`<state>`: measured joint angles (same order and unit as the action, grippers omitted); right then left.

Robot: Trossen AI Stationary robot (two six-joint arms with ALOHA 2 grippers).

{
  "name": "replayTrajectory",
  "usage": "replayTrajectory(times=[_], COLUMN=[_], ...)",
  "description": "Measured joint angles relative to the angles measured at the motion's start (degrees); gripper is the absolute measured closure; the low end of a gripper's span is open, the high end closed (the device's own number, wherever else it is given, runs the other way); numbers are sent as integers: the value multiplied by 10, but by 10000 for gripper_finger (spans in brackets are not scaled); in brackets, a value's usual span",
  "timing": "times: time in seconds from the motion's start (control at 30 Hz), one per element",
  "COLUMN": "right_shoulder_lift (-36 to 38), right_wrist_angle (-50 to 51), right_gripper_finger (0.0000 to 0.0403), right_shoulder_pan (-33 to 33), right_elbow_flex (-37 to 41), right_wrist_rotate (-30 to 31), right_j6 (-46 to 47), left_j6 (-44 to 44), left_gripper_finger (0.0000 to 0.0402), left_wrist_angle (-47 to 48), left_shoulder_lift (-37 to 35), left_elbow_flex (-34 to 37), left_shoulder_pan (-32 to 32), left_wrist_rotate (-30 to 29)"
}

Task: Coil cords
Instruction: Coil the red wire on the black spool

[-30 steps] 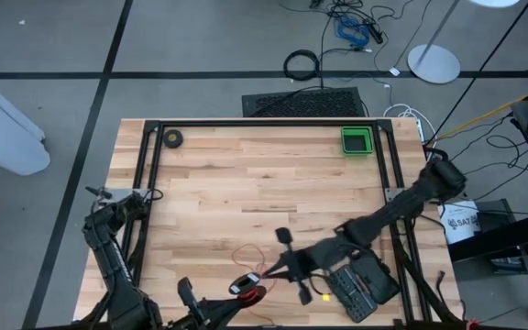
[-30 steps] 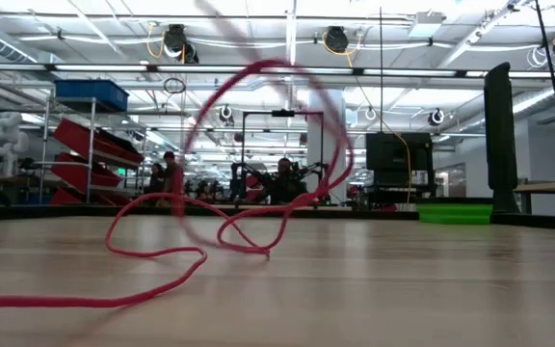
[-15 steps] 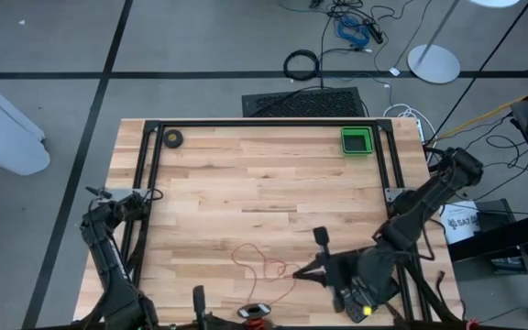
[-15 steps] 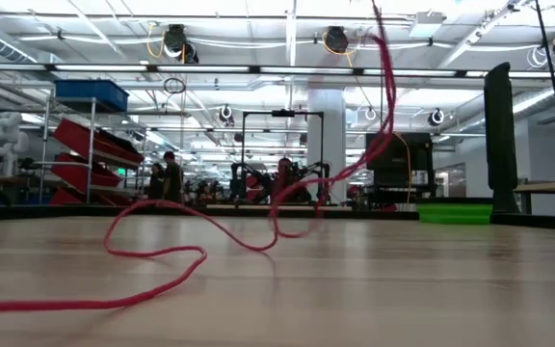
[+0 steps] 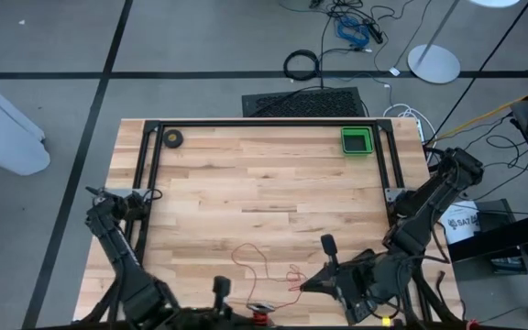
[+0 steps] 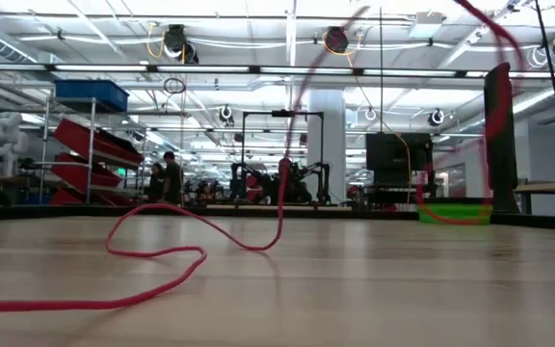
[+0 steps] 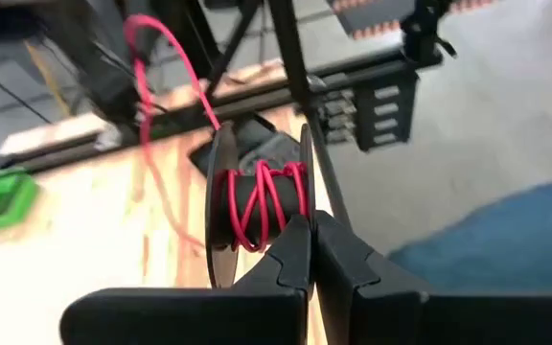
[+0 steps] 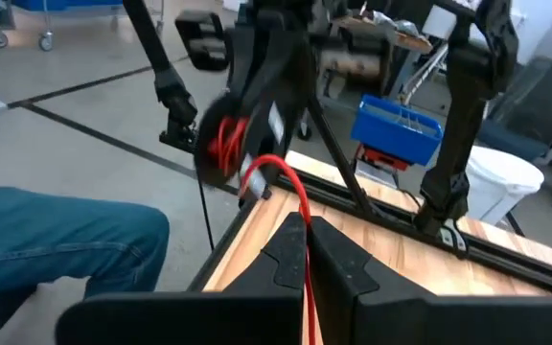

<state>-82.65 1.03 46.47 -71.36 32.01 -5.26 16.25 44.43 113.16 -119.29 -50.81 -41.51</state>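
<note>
A thin red cord (image 5: 257, 261) lies in loose loops on the wooden table near its front edge; in the low view the cord (image 6: 162, 255) snakes over the boards and rises out of frame. Its other part is wound on a small dark spool (image 7: 257, 206), which my left gripper (image 7: 310, 240) holds shut at the table's near edge, where the high view shows the spool (image 5: 260, 313). My right gripper (image 8: 307, 240), also seen from above (image 5: 308, 280), is shut on the cord just to the right of the spool. My left gripper pinches the rim of one spool flange (image 7: 305, 213) between its two shut fingers, coming at it nearly level. The spool is lifted clear of the table, its axle across the fingers, with several red turns on it. My right gripper pinches a single strand of the red cord (image 8: 304, 218) between its shut fingertips, pointing nearly level toward the table's left. From the fingers the strand arcs through the air to the spool (image 8: 222, 144) and hangs slack.
A green tray (image 5: 357, 141) stands at the far right corner and a small dark tape roll (image 5: 172, 138) at the far left. Black frame rails (image 5: 264, 123) border the table. A person's leg in jeans (image 8: 56, 244) is close to the near edge.
My right gripper has gone toward the table's right and near edge and up, drawing the cord with it; the big airborne loop has opened out and swung to the right. My left gripper has carried the spool toward the near edge and turned its wrist.
</note>
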Motion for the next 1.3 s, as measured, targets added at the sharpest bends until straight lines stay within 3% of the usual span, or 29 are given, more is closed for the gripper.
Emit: replayTrajectory(times=[0.57, 0.73, 1.1, 1.3], right_shoulder_lift=[-99, -118, -146, -146], right_wrist_angle=[-41, -57, -99, -99], right_gripper_finger=[403, 403, 403, 403], right_shoulder_pan=[-7, -24, -68, -74], right_elbow_flex=[-80, -80, -81, -81], right_wrist_rotate=[-7, -9, -152, -191], right_j6=[-78, -81, -48, -31], left_j6=[-38, -51, -129, -177], left_gripper_finger=[393, 393, 393, 393], left_wrist_angle=[-73, -98, -149, -173], left_shoulder_lift=[2, 2, 2, 2], left_elbow_flex=[62, 62, 62, 62], left_shoulder_pan=[62, 66, 58, 53], left_wrist_rotate=[160, 182, 203, 203])
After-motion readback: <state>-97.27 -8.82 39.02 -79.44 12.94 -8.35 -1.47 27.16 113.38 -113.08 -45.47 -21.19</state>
